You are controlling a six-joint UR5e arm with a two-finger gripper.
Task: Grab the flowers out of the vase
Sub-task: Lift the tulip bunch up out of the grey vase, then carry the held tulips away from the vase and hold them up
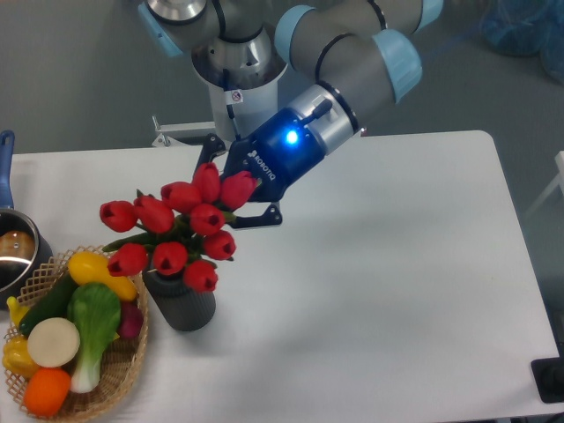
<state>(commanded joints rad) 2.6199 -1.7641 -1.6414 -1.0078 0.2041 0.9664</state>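
A bunch of red tulip flowers (181,231) with green stems hangs tilted over the dark ribbed vase (183,304), its buds spread wider than the vase mouth. The lowest buds still overlap the rim in this view. My gripper (236,196) reaches in from the upper right, shut on the flowers just behind the upper buds. One finger (263,217) shows below the blooms and the other (211,147) above them. A blue light glows on the gripper body.
A wicker basket (115,374) of vegetables and fruit sits left of the vase, touching it or nearly so. A metal pot (13,251) with a blue handle stands at the left edge. The arm's base rises behind the table's back edge.
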